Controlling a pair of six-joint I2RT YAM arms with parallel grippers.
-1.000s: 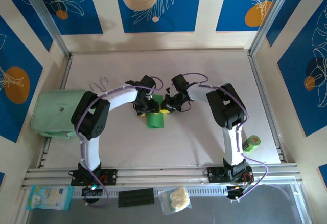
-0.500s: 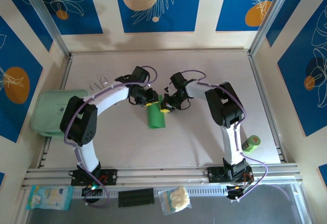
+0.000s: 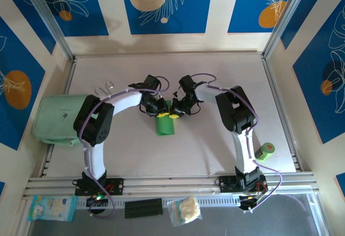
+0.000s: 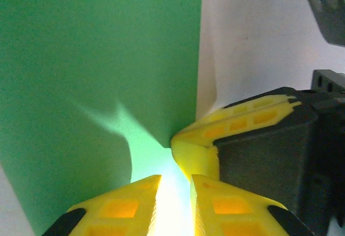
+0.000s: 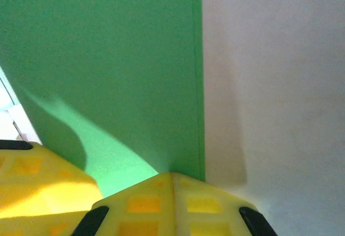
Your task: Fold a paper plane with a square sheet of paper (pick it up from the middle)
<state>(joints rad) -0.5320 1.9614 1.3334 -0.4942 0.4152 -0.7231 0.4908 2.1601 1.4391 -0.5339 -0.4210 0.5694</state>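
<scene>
Both my arms are in close over the middle of the table point(image 3: 226, 139), and the square sheet of paper point(image 3: 164, 124) lies there under my fingertips as a narrow upright strip, already doubled over, I judge. My right gripper point(image 5: 172, 185) has its fingers pressed flat together, tips down at the sheet's right edge. My left gripper point(image 4: 175, 203) is drawn in to a thin slit, and the green runs up into that slit. The glare there is strong, but the paper is not nipped, just brightly lit.

To do this step well, I'd take the paper right at the fold line and bite only the layers I mean to turn. The right tips should hold the strip down so it can't swivel. The lift wants to be slow and level, because a thin sheet buckles if one side leads.

The paper is matte, bright green and unmarked. Its edge is crisp and straight, and a faint second line just inside it hints at stacked layers. My fingers are hard yellow plastic with ribbed pockets, slick against paper. The tabletop is pale, flat and faintly scuffed.
</scene>
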